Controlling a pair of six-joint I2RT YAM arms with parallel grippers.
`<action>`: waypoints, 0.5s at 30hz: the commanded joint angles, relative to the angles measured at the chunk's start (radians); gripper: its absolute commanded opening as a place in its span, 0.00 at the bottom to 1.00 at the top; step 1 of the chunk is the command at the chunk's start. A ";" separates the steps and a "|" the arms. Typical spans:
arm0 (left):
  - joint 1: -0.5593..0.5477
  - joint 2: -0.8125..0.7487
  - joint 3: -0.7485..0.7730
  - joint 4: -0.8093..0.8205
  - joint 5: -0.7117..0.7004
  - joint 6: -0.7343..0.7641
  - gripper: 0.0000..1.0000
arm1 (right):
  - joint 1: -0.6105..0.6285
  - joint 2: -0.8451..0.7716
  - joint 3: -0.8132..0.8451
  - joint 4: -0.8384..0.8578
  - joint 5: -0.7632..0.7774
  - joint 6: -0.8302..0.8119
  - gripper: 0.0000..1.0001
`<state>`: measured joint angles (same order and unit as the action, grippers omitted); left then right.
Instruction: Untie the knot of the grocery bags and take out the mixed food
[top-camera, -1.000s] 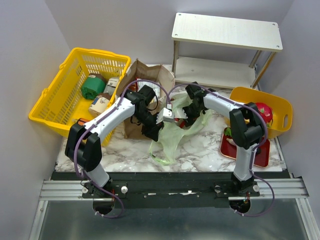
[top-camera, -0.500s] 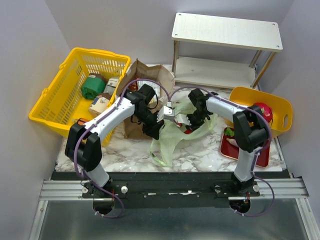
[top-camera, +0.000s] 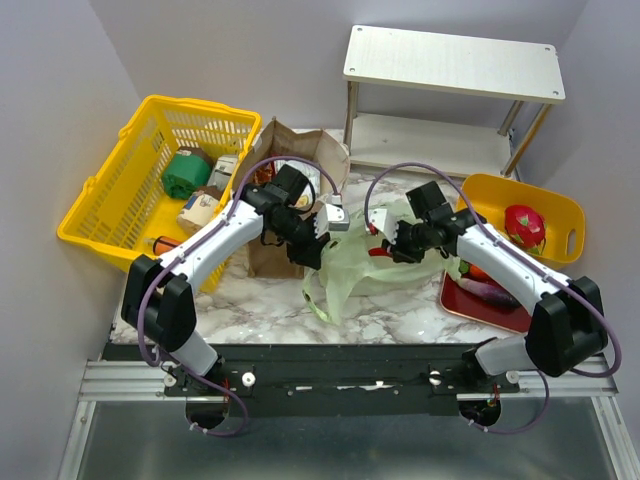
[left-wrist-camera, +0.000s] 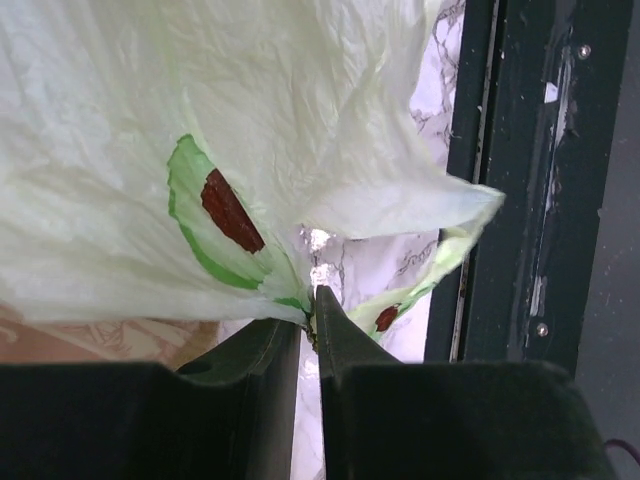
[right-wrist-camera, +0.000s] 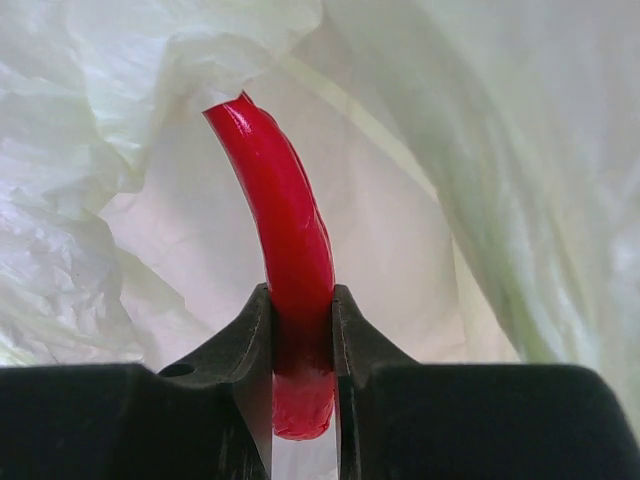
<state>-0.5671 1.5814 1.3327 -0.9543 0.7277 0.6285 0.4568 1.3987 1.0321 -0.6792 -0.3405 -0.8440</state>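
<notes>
Two tight pinches: left gripper (left-wrist-camera: 311, 298) on green bag (left-wrist-camera: 200, 110), right gripper (right-wrist-camera: 300, 305) on half-hidden red chili (right-wrist-camera: 283, 205).

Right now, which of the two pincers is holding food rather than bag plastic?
The right pincer: it is shut on a curved red chili. The left pincer pinches only a fold of the pale green plastic bag.

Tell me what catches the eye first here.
A glossy red chili is clamped in the right gripper, amid the folds of the pale green bag at mid-table. The left gripper pinches that bag's edge. A bright yellow basket sits at the far left.
</notes>
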 joint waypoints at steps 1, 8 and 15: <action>-0.013 -0.046 -0.013 0.042 -0.037 -0.042 0.22 | -0.029 -0.001 -0.047 0.030 0.124 0.059 0.00; -0.013 -0.144 -0.122 0.028 -0.247 -0.001 0.22 | -0.152 -0.038 0.009 -0.086 0.031 -0.046 0.00; -0.014 -0.135 -0.144 0.088 -0.179 -0.076 0.24 | -0.150 -0.124 0.135 -0.402 -0.333 -0.118 0.00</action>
<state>-0.5774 1.4265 1.1610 -0.9146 0.5369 0.5980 0.3016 1.3315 1.0805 -0.8711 -0.4183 -0.9112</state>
